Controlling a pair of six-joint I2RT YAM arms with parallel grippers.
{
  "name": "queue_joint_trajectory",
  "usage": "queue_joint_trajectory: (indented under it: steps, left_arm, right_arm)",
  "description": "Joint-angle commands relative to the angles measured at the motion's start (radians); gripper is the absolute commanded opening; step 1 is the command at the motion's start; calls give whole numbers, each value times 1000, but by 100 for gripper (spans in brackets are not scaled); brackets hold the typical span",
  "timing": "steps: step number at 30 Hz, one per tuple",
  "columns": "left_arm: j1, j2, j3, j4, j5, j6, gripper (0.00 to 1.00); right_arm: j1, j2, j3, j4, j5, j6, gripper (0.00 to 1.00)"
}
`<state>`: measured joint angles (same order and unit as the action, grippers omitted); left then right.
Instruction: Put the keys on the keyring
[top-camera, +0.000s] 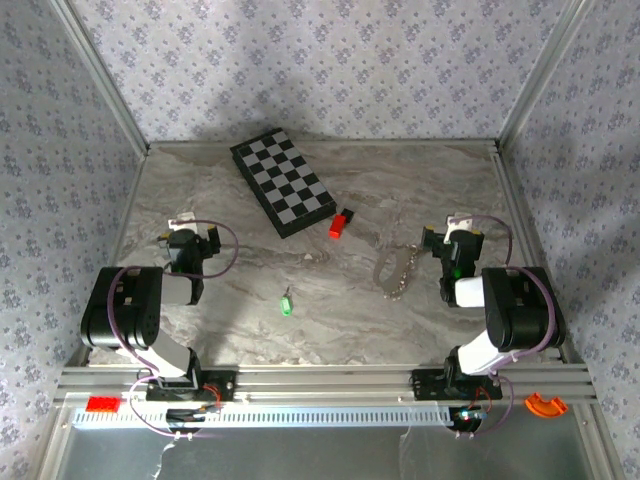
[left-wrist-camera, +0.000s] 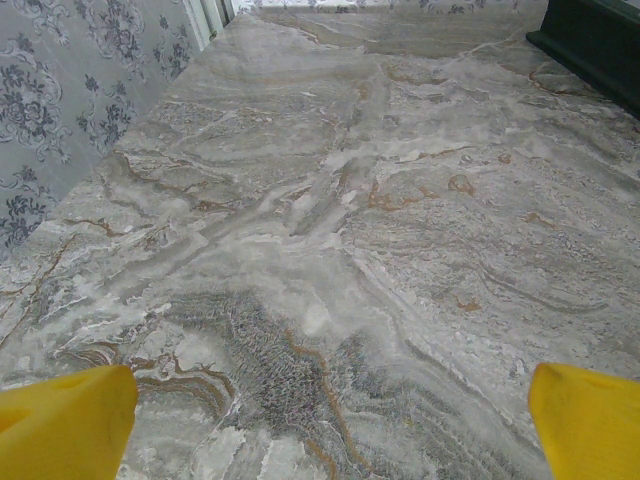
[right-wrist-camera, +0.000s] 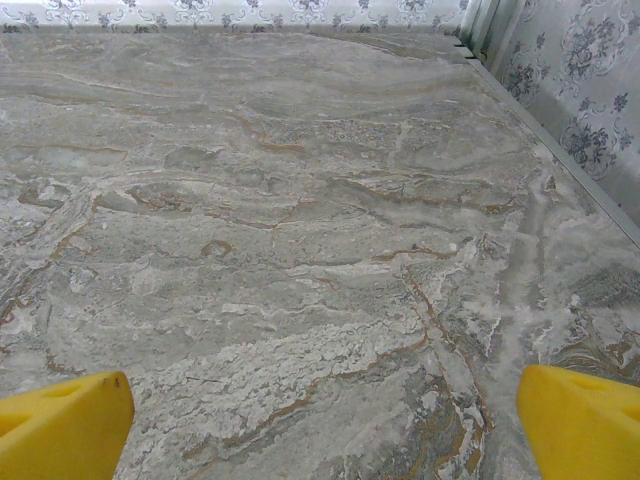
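The left tool (left-wrist-camera: 325, 425) and right tool (right-wrist-camera: 320, 425) are held wide open and empty (bare bench (left-wrist-camera: 330, 200) beneath). The key (top-camera: 286, 302) is seen lying between the arms, well apart from the keyring (top-camera: 395, 272) near the right tool; nothing is judged done yet.

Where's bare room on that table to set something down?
Free: the far right corner right of the checkerboard, and the near strip in front of the green key. Crowded: the middle, with red block, chain and key.
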<state>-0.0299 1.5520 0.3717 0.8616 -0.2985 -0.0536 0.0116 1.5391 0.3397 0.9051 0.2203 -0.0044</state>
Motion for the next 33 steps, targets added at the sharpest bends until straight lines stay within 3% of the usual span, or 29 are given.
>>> queue_joint_trajectory:
  steps: [1, 33]
  left_arm:
    - [4, -14, 18, 0, 19, -11, 100]
    - [4, -15, 18, 1, 18, -11, 100]
  right_arm:
    - [-4, 0, 23, -5, -4, 3, 100]
    - [-10, 0, 23, -10, -18, 5, 100]
